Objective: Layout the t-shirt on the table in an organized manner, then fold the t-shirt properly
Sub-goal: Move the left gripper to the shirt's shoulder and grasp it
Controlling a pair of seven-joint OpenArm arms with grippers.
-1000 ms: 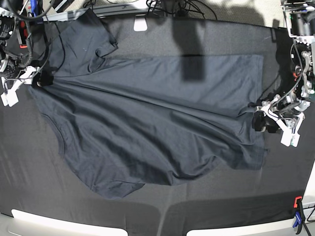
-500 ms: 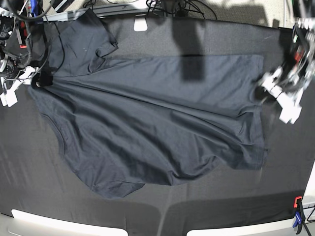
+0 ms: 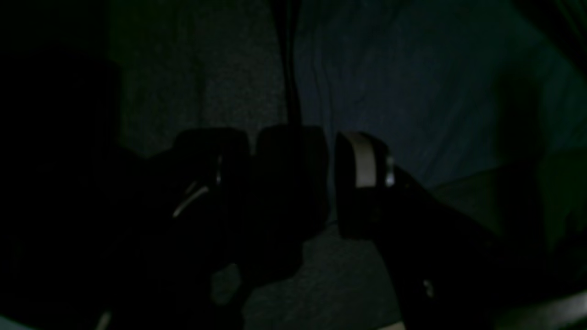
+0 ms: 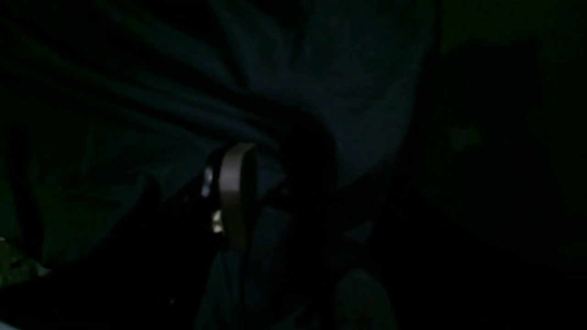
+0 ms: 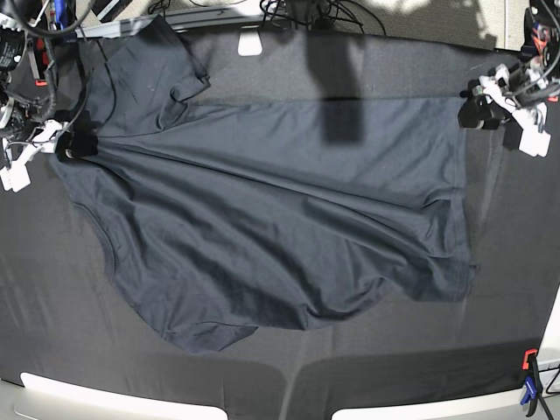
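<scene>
The dark t-shirt (image 5: pixel 262 210) lies spread on the black table (image 5: pixel 394 359), neck to the left and hem to the right, with creases and one sleeve (image 5: pixel 149 70) at the far left. My right gripper (image 5: pixel 74 144) sits at the shirt's left shoulder edge. In the dim right wrist view the right gripper (image 4: pixel 270 183) has cloth (image 4: pixel 344 91) between its parted fingers. My left gripper (image 5: pixel 479 107) hovers at the hem's far right corner. The left wrist view shows the left gripper (image 3: pixel 331 183) holding nothing above the shirt (image 3: pixel 412 91).
A red-orange clamp (image 5: pixel 529 360) grips the table's front right corner. A white tag (image 5: pixel 250 44) and cables sit along the far edge. Pale strips (image 5: pixel 87 394) mark the front edge. An overhead shadow (image 5: pixel 337 87) falls across the shirt's far side.
My left gripper has moved from the shirt's near right hem to its far right corner, and the hem stayed on the table. The right arm and the shirt have not moved.
</scene>
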